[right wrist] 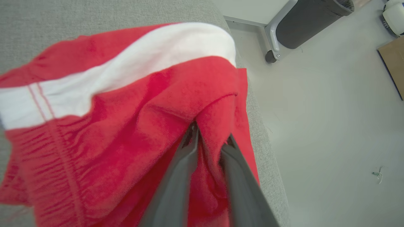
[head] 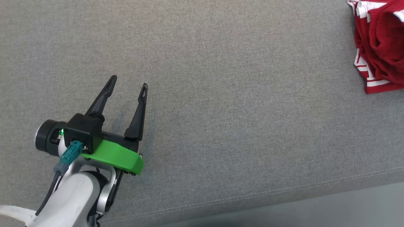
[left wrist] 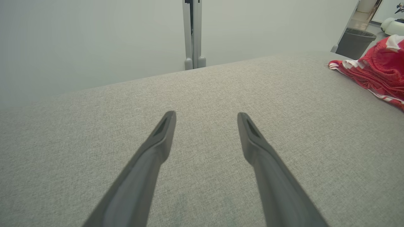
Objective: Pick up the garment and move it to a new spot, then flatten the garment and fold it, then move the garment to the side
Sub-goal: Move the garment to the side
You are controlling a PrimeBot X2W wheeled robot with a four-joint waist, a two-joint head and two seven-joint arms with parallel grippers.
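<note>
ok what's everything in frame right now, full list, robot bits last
garment: 1, red with white stripes, bunched at the right end of the padded surface
padded surface: 1, grey fabric, under both arms
bin: 1, dark grey, on the floor past the garment's end of the surface
post: 1, pale grey, upright against the wall behind the surface
cardboard: 1 piece, brown, on the floor at the right wrist view's edge
floor: pale grey, beside the surface
left claw: 1, dark fingers, open, above bare surface, holding nothing
right claw: 1, dark fingers, pinched on a fold of the garment
</note>
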